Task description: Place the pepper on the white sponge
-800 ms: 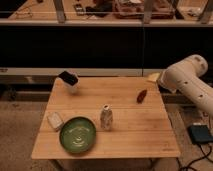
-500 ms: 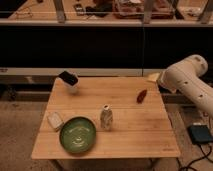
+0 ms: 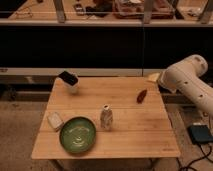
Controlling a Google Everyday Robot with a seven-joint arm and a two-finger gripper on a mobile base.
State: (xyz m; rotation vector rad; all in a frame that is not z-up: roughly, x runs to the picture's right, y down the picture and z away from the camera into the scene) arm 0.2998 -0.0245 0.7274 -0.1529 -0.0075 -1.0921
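Pepper (image 3: 142,96) lies on the table (image 3: 125,145), well apart from the sponge (image 3: 55,120). The sponge is near the left edge, just beside a green plate (image 3: 78,134). A bottle (image 3: 106,117) stands upright in the middle. The pepper is toward the back right corner. At the far right the arm (image 3: 187,80) bends; the gripper is out of view, its fingers apart.
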